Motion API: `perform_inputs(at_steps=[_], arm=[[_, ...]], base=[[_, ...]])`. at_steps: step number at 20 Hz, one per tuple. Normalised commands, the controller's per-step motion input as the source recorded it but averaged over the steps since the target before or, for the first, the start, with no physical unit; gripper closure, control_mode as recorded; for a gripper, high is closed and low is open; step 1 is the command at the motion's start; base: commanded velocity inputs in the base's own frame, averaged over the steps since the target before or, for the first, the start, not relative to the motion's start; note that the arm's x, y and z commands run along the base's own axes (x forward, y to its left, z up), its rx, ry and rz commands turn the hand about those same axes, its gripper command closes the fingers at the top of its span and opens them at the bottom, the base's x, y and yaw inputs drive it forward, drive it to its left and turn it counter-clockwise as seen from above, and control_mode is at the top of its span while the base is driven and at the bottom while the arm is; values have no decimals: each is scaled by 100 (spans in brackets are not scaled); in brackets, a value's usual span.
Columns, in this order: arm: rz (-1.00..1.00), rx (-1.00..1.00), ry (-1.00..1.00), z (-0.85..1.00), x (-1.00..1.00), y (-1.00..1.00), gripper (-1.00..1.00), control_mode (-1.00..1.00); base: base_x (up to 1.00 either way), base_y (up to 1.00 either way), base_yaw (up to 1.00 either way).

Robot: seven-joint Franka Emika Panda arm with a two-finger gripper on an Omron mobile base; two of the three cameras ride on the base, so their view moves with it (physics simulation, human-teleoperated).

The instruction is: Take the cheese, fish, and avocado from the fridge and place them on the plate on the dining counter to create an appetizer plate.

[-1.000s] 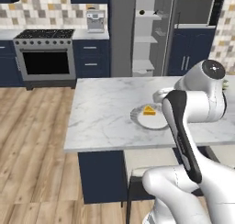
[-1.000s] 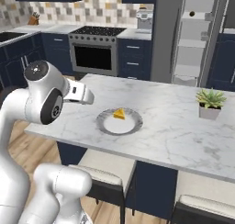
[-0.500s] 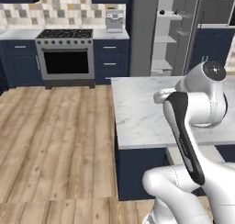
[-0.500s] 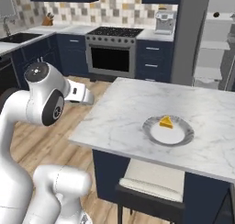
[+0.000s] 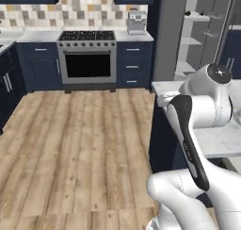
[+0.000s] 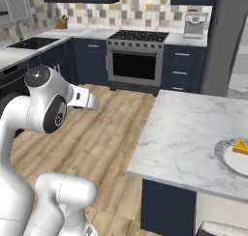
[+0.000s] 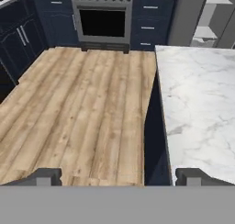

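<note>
The cheese (image 6: 240, 146), a small yellow-orange wedge, lies on the plate (image 6: 231, 158) at the right edge of the right base view. The plate rests on the marble dining counter (image 6: 186, 128), whose far left corner also shows in the hand view (image 7: 202, 99). The fridge (image 5: 202, 36) stands open behind the counter, its pale shelves visible (image 7: 209, 28). Two small dark things (image 5: 187, 13) on an upper shelf are likely the fish and avocado. My gripper (image 7: 119, 177) hangs open and empty over the wooden floor, left of the counter edge.
A steel stove (image 5: 88, 59) sits in the navy cupboards along the back wall, with a coffee machine (image 5: 136, 21) on the worktop beside it. A sink (image 6: 29, 42) lies on the left worktop. Wooden floor (image 5: 84, 139) stretches between stove and counter.
The whole scene has slid to the right in both base views, so the cameras have moved with the base. The cheese stays on the plate. The gripper stays open.
</note>
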Motion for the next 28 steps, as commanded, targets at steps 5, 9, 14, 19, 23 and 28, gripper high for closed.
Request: perform_inputs(at_steps=[5,9,14,19,23,28], arm=[[0,0,0,0,0,0,-100,100],[0,0,0,0,0,0,-100,100],[0,0,0,0,0,0,-100,100],[0,0,0,0,0,0,-100,100],[0,0,0,0,0,0,-100,100],[0,0,0,0,0,0,-100,100]], base=[[94,95,-10],[100,28,-21],[100,0,-44],[100,14,-53],[100,64,-53],[100,100,-48]])
